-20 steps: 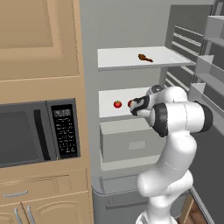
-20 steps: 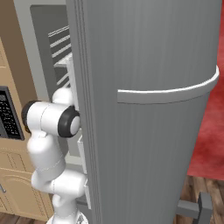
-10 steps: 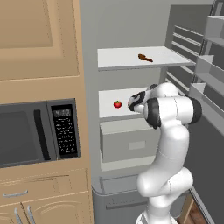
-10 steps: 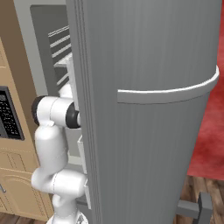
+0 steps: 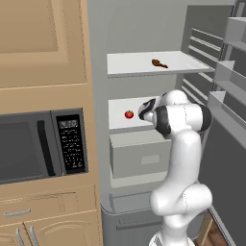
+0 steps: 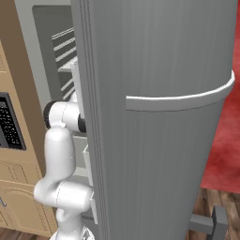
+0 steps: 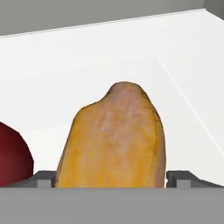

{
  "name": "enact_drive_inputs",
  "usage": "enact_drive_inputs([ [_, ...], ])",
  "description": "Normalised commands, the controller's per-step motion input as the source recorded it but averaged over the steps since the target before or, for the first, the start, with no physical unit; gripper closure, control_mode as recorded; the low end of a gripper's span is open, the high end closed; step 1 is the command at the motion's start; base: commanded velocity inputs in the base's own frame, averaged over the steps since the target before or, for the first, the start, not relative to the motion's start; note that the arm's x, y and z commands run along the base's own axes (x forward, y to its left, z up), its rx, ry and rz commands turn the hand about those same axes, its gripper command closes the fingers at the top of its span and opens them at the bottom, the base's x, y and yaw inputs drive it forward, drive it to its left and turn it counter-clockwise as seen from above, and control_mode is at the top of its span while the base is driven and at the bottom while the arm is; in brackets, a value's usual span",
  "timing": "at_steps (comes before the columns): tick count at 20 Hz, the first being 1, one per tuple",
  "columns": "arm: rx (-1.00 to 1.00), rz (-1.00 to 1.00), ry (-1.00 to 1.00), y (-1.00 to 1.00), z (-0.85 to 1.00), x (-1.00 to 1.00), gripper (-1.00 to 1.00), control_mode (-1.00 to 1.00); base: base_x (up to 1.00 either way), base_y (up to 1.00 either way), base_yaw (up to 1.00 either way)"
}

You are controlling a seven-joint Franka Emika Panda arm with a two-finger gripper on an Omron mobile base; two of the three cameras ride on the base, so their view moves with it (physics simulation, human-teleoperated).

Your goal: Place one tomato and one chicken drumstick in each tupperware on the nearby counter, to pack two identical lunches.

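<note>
Pincer [image 7: 111,178] jaws apart, straddling the drumstick [image 7: 111,140] whose long axis runs straight ahead of me, tomato [image 7: 13,155] just left.

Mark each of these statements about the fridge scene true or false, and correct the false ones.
1. A chicken drumstick sits between the gripper fingertips on the fridge's middle shelf. True.
2. A tomato rests on the top shelf. False: it is on the middle shelf.
3. Another drumstick lies on the top shelf. True.
4. The microwave door stands open. False: it is shut.
5. The fridge door is closed. False: it is swung open.
</note>
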Motion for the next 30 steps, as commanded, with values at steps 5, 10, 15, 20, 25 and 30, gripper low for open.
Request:
enact_drive_inputs([
  [5,0.0,0.0,0.0,0.0,-0.35,0.34,-1.0,-1.0,0.0,0.0,0.0],
  [10,0.0,0.0,0.0,0.02,-0.49,-0.02,1.0,-1.0,0.0,0.0,0.0],
  [15,0.0,0.0,0.03,0.01,-0.13,-0.95,1.0,-1.0,0.0,0.0,0.0],
  [20,0.0,0.0,0.08,0.3,0.24,-1.0,1.0,-1.0,0.0,0.0,0.0],
  [25,0.0,0.0,0.01,0.58,0.54,-1.0,1.0,-1.0,0.0,0.0,0.0],
  [30,0.0,0.0,-0.01,0.29,0.88,-1.0,1.0,-1.0,0.0,0.0,0.0],
])
